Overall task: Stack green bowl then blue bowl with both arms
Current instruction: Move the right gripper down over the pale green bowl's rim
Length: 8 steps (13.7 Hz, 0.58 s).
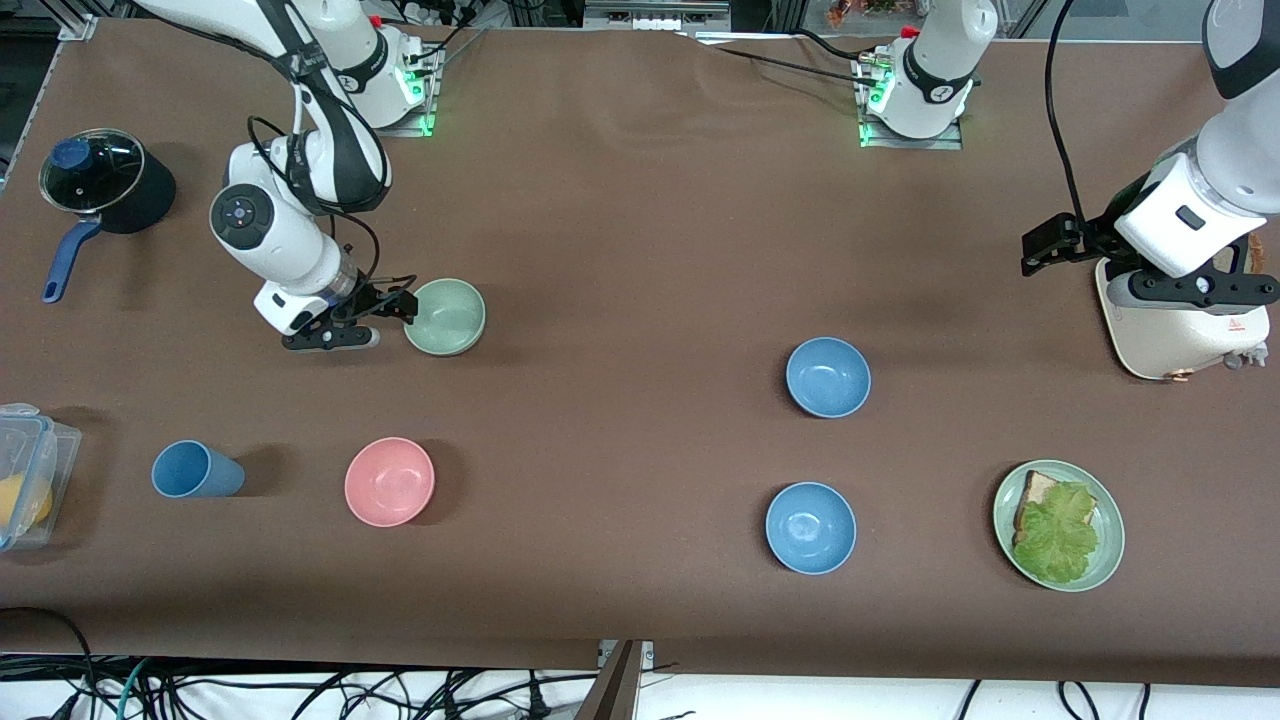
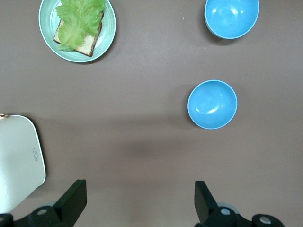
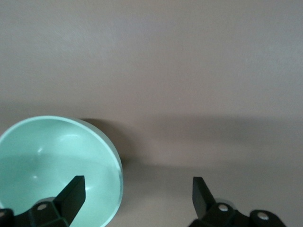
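Green bowl (image 1: 446,316): rested on the surface, farther from the camera than the pink bowl (image 1: 389,481).
Right gripper (image 1: 385,318): beside its rim, jaws apart.
Left gripper (image 1: 1047,246): waited above the surface beside the white appliance (image 1: 1180,330), jaws apart.
Handling: probably light, rigid, smooth; rim pinch advised.

Tabletop (image 1: 640,250): brown cloth cover, matt, slight wrinkles. Green bowl (image 1: 446,317), just beside right tool (image 1: 385,318): glossy, smooth, plastic-looking. Blue bowls (image 1: 828,377) (image 1: 811,528) and pink bowl (image 1: 389,481): same glossy smooth finish. Arm shells: glossy white plastic; both tools, incl. left tool (image 2: 139,201): black, matt. Pot (image 1: 105,180): dark body, glossy glass lid. Container (image 1: 30,470): clear plastic. Appliance (image 1: 1185,330) under left tool: cream, smooth, semi-gloss.
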Each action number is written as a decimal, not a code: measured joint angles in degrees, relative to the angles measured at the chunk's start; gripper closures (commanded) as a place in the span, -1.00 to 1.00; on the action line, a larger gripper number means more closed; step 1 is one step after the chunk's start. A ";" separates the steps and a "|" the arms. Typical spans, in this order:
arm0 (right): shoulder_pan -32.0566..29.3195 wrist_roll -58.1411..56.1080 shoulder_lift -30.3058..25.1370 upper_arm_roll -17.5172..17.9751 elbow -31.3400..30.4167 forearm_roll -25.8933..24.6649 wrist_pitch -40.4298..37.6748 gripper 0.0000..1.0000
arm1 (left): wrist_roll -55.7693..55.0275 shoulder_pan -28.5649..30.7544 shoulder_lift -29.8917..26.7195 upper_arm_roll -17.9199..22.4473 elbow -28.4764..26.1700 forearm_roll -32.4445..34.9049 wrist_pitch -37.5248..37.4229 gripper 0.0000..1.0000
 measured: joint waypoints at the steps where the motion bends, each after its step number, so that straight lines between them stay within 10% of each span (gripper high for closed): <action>1: 0.00 0.63 0.33 0.00 -0.30 0.00 0.41 -0.98 | 0.00 0.00 0.00 0.00 0.00 0.00 0.00 -1.00; 8: 0.02 2.36 2.83 1.09 -2.51 0.01 6.63 -0.76 | 0.00 0.00 0.00 0.00 0.00 0.00 -0.01 -1.00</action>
